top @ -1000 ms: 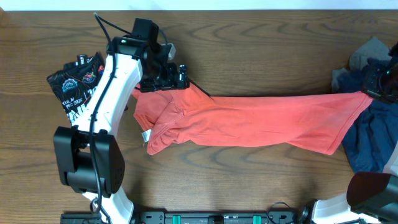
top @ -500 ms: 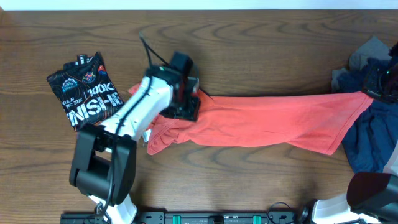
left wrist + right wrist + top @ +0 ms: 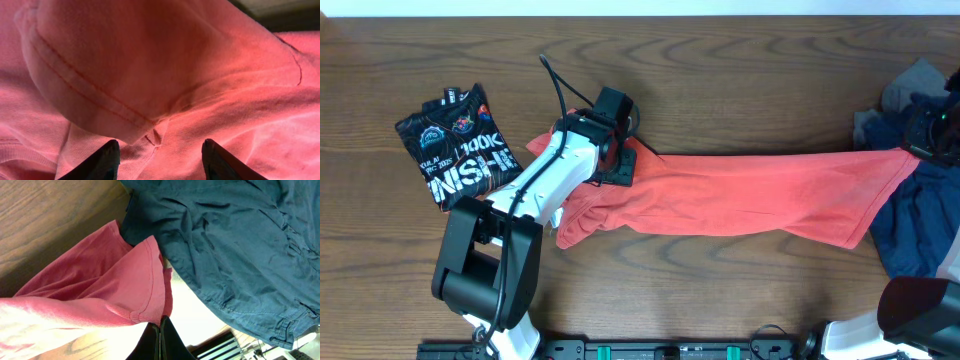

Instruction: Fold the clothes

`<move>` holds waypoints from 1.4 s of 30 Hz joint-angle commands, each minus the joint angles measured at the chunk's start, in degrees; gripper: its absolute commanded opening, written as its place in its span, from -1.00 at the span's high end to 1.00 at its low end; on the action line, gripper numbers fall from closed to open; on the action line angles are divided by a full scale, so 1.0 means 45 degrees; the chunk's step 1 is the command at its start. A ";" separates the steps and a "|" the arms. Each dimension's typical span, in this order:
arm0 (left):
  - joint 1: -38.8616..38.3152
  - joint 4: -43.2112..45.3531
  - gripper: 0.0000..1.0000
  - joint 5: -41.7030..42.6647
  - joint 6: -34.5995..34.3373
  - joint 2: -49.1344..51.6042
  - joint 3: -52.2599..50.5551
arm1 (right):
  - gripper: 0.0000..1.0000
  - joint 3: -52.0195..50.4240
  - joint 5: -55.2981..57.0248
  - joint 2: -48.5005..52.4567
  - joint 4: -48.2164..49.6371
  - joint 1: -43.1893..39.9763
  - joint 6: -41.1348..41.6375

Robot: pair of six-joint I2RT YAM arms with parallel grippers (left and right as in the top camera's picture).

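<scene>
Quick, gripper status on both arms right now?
Left gripper: open, fingertips apart over the red shirt.
Right gripper: closed, pinching the red shirt's hem.

Reading white print on the black shirt (image 3: 455, 145): "100K" is sitting above larger letters "NISH", the word's start folding out of sight. Smaller print and round badges above are showing too small for me to read.
</scene>
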 commanded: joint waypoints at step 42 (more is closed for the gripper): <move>0.0102 0.0602 -0.96 0.0175 0.0155 0.0146 0.0855 | 0.97 -0.0019 0.0170 -0.0024 -0.0019 -0.0141 -0.0097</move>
